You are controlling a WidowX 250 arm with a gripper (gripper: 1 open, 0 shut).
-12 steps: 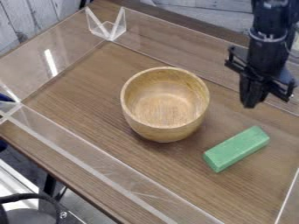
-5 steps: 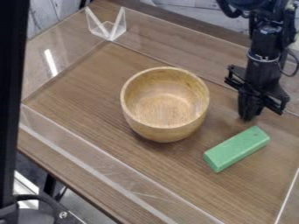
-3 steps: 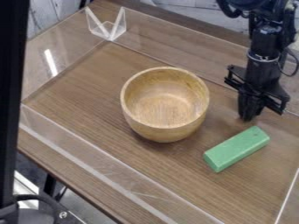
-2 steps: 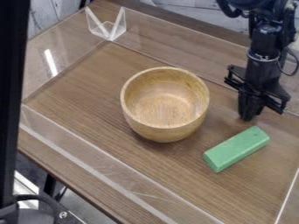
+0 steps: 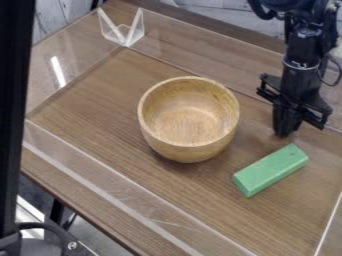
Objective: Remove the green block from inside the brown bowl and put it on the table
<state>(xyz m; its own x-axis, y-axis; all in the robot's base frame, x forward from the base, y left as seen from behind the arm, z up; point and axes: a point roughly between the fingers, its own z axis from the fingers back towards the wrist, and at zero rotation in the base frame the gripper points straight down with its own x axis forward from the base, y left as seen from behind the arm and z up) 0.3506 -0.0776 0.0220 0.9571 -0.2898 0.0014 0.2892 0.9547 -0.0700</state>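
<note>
The block lies flat on the worktop, at the bowl's 4 o'clock, outside it. The gripper stands near the block's 12 o'clock, fingers pinched together, empty. A careless sideways move could nudge the block.

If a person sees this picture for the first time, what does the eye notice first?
Probably the bright green block, lying on the table to the right of the bowl, not inside it. Next is the round wooden bowl in the middle, which is empty. The black gripper points straight down just behind the block, shut, holding nothing.
</note>
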